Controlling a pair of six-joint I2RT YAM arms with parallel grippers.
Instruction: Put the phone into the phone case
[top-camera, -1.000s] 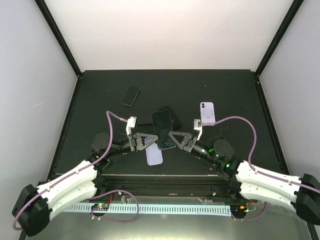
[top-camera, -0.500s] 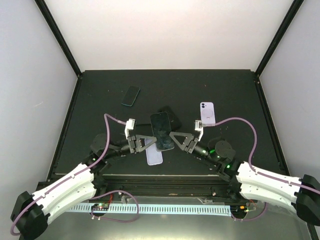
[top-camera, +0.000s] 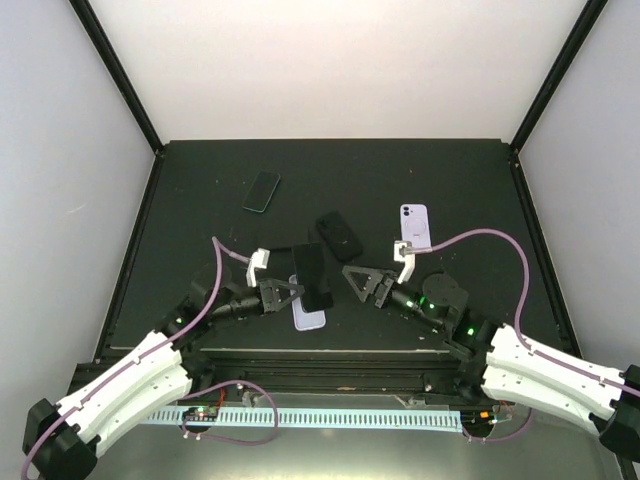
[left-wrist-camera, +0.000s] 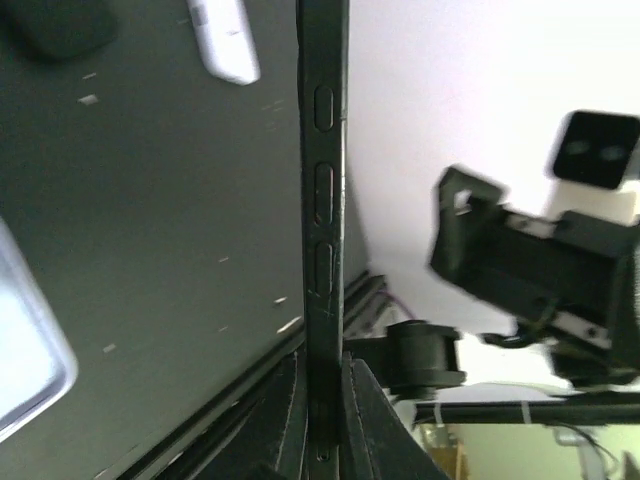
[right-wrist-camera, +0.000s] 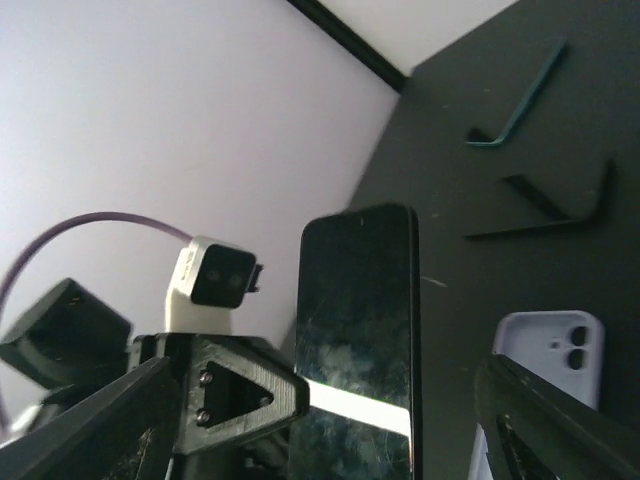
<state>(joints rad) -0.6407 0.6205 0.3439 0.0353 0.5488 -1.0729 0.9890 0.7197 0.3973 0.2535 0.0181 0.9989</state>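
Observation:
My left gripper (top-camera: 297, 292) is shut on the lower end of the black phone (top-camera: 312, 268), holding it up on its side edge. In the left wrist view the phone (left-wrist-camera: 322, 200) runs edge-on up the frame, clamped between my fingers (left-wrist-camera: 285, 430). A lavender phone case (top-camera: 310, 319) lies flat on the table just below it, also showing as the lavender case (right-wrist-camera: 545, 350) and the case (left-wrist-camera: 30, 350). My right gripper (top-camera: 353, 276) stands open a little to the phone's right, touching nothing. The phone's scratched screen (right-wrist-camera: 360, 330) faces the right wrist camera.
A black case (top-camera: 338, 235) lies behind the phone, a teal case (top-camera: 262, 191) at the back left, and a lavender phone-shaped item (top-camera: 414, 224) at the right. Both arms lean in from the near edge. Purple cables loop over each wrist.
My right gripper has opened, let go of the phone and drawn back to the right. The left gripper has closed on the phone, turned it onto its edge and carried it left, over the lavender case.

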